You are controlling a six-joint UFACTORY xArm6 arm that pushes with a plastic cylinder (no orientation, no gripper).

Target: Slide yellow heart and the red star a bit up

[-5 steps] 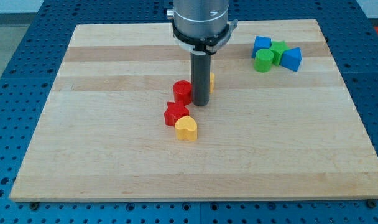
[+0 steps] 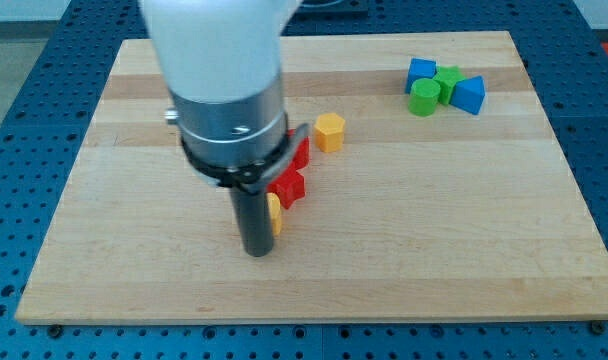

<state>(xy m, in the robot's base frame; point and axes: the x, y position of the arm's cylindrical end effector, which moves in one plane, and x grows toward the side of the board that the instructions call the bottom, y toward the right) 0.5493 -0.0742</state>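
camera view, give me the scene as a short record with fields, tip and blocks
tip: my tip on the board, at the view's lower left of the yellow heart
yellow heart: mostly hidden behind the rod, touching or nearly touching it
red star: just above the heart, at the view's upper right of the tip
red block: partly hidden by the arm, shape unclear
yellow hexagon: alone, right of the red block
far cluster: blue block, green cylinder, green block, blue block at the view's top right
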